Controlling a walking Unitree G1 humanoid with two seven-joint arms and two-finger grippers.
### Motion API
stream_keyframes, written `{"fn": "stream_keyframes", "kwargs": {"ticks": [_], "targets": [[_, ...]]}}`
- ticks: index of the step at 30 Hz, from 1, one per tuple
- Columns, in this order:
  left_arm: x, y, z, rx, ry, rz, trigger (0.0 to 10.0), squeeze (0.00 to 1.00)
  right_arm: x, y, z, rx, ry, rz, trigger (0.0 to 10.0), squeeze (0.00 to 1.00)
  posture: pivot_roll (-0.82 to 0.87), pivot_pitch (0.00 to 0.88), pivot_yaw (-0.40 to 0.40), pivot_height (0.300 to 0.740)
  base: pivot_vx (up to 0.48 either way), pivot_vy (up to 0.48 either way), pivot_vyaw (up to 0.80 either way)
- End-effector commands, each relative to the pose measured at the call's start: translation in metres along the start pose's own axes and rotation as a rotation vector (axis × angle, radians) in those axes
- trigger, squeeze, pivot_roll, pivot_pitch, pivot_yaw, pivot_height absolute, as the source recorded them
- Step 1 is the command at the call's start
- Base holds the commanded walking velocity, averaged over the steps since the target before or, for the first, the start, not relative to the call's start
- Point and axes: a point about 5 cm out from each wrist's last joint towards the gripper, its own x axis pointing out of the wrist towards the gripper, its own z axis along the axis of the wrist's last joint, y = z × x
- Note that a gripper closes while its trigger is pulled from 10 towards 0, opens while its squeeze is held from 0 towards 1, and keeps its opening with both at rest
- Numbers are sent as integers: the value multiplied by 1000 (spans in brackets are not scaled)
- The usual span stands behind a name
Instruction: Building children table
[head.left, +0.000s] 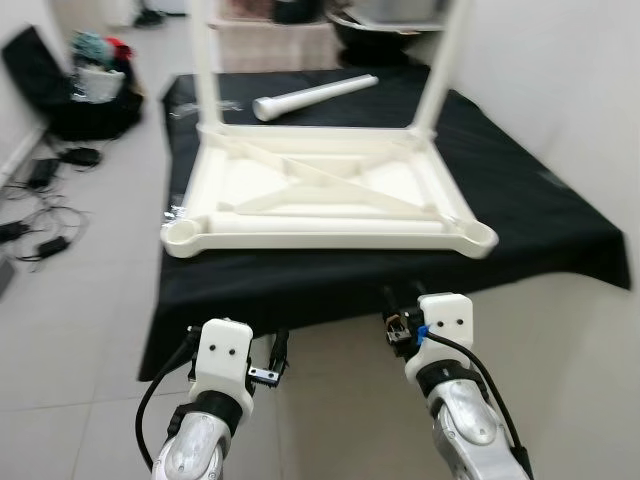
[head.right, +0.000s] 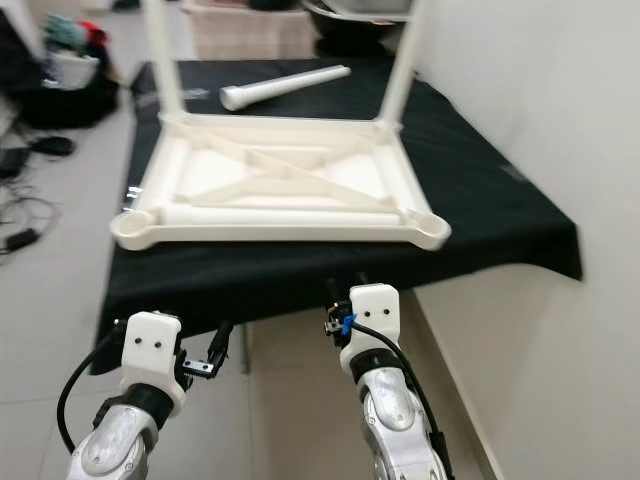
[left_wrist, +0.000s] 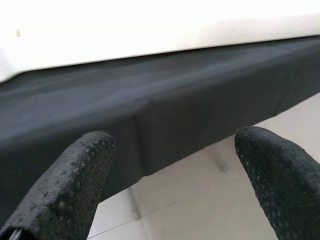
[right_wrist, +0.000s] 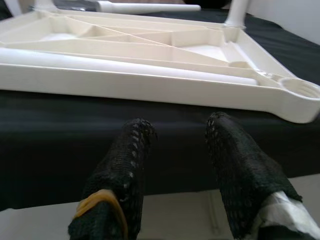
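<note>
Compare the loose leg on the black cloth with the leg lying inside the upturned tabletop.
The loose leg lies on the black cloth beyond the tabletop, at a slant. The inside leg rests within the tabletop's frame, along its near edge. Both are white, lying flat and unattached.

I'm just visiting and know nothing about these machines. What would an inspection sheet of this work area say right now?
Surface: black cloth covering a low platform.
Job's things: white tabletop lying upside down on the cloth, two legs fitted upright at its far corners; one loose leg lying on the cloth behind it; another loose leg lying inside the tabletop along its near edge.
Clutter: bits of clear plastic on the cloth at left.
Grippers: left tool open, empty, before the cloth's front edge; right tool open, empty, facing the tabletop's near edge.
Cables: black cables on the floor at left.
Surroundings: tiled floor, white wall at right, bags and clothing far left.
</note>
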Motion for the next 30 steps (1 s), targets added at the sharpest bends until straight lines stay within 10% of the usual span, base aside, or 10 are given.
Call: {"fn": "stream_keyframes", "kwargs": {"ticks": [1,30], "targets": [[-2,0,-5,-18,17,5,10000,0,-1,1,-2,-5,8,3,10000,0,63,107,-91,740,0,0,0],[-3,4,-4,-27,24,28,10000,0,-1,3,-2,-7,15,-14,10000,0,67,105,-85,740,0,100,-345]]}}
